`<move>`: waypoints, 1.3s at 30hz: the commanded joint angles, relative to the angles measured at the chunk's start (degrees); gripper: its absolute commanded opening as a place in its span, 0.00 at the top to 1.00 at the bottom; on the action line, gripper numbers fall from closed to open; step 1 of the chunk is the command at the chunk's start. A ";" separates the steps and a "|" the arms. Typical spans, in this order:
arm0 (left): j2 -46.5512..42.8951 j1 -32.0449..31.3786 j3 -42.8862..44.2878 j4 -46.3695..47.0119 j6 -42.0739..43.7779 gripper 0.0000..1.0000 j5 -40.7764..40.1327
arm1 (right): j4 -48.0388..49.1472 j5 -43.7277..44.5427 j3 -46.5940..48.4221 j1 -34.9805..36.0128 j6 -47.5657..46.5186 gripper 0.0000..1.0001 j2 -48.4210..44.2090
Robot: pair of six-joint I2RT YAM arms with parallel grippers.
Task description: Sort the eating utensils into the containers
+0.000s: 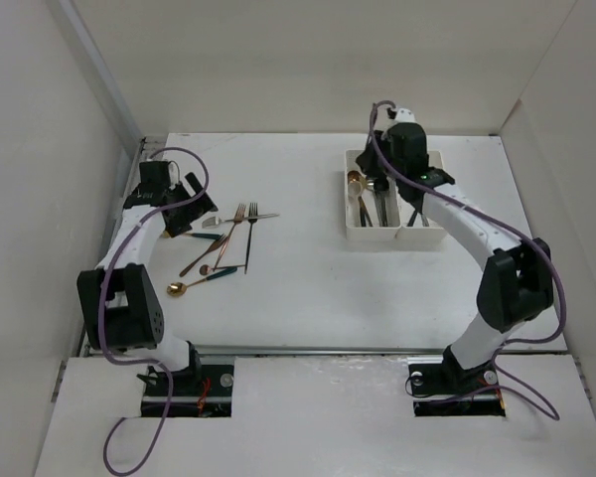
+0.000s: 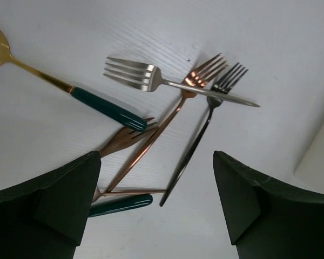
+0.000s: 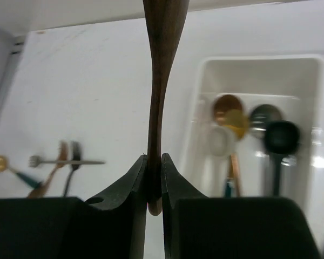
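Observation:
Several eating utensils (image 1: 223,238) lie loose on the table at the left. Up close I see a silver fork (image 2: 151,81), a copper fork (image 2: 167,121), a black fork (image 2: 205,124) and a gold spoon with a green handle (image 2: 97,105). My left gripper (image 1: 197,204) hangs just over this pile, open (image 2: 156,208), nothing between its fingers. The white containers (image 1: 350,231) stand at the back right. The one compartment in the right wrist view (image 3: 259,67) holds several spoons (image 3: 227,108). My right gripper (image 3: 154,178) is shut on a slim dark brown utensil handle (image 3: 161,81), above the containers' left part (image 1: 381,185).
White walls close in the table on the left, back and right. A second green handle (image 2: 121,204) and another copper fork (image 2: 124,141) lie near my left finger (image 2: 54,210). The table's left edge runs close to the left arm.

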 commanded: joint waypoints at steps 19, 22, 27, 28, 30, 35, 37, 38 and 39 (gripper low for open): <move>19.07 0.06 10.57 -4.19 -2.67 0.35 -7.01 | -19.63 0.60 4.41 -5.73 -11.36 0.44 10.10; 18.54 0.06 7.67 -5.33 -3.20 0.39 -8.33 | -20.68 2.70 4.41 -5.21 -10.83 0.44 8.78; 16.52 0.06 3.98 -5.95 -4.52 0.39 -8.86 | -20.69 2.71 6.16 -4.68 -10.22 0.44 7.55; 16.52 0.06 3.97 -5.95 -4.52 0.39 -9.38 | -20.69 2.19 6.86 -4.68 -10.21 0.44 7.55; 16.52 0.06 3.97 -6.56 -5.04 0.41 -10.09 | -21.83 1.57 9.06 -4.68 -9.61 0.44 7.55; 21.78 0.68 5.90 -6.56 -4.43 0.46 -9.56 | -22.36 1.04 11.61 -4.68 -9.60 0.44 7.55; 23.28 0.68 7.04 -6.56 -3.90 0.52 -9.04 | -22.36 2.44 11.62 -4.68 -9.60 0.44 7.03; 23.99 0.68 7.05 -7.09 -3.21 0.54 -9.03 | -22.36 2.97 11.62 -4.68 -9.60 0.44 7.02; 23.99 0.68 7.05 -7.09 -3.20 0.57 -9.03 | -22.36 3.93 10.83 -4.68 -9.60 0.44 6.41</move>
